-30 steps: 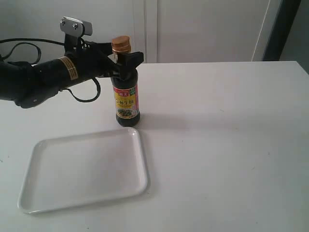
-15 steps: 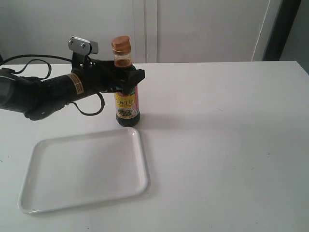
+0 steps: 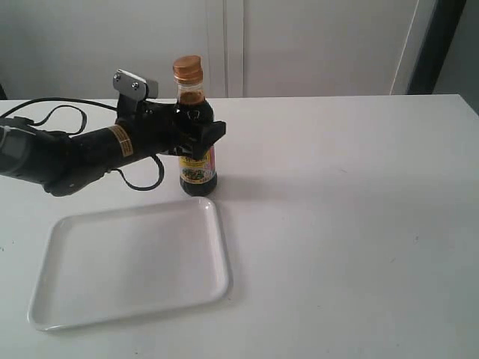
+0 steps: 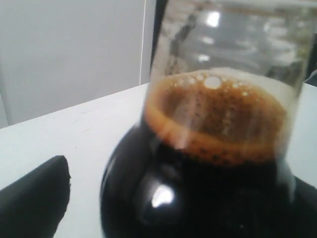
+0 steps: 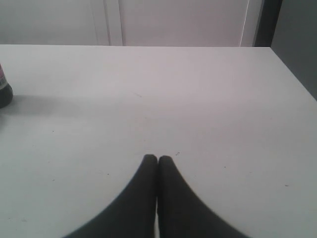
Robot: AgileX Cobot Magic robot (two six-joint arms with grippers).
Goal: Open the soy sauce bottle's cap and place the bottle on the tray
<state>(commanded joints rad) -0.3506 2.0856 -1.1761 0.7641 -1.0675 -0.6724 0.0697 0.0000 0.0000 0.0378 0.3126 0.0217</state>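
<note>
Bottle [image 3: 197,142] stands upright on the white surface [image 3: 344,194], just behind the far right corner of the tray [image 3: 131,262] and clear of its rim. Its orange cap [image 3: 188,69] sits shut on the neck. The left gripper [image 3: 200,134] reaches in from the left at the bottle's shoulder, its fingers [image 3: 213,132] set around the dark glass above the label; whether they press the glass or only bracket it cannot be told. The left wrist view is filled by the bottle [image 4: 213,148], foam ringing the dark liquid, with one finger [image 4: 32,198] at the side. The right gripper [image 5: 158,159] hangs over bare surface well away, fingers [image 5: 147,171] pressed together.
</note>
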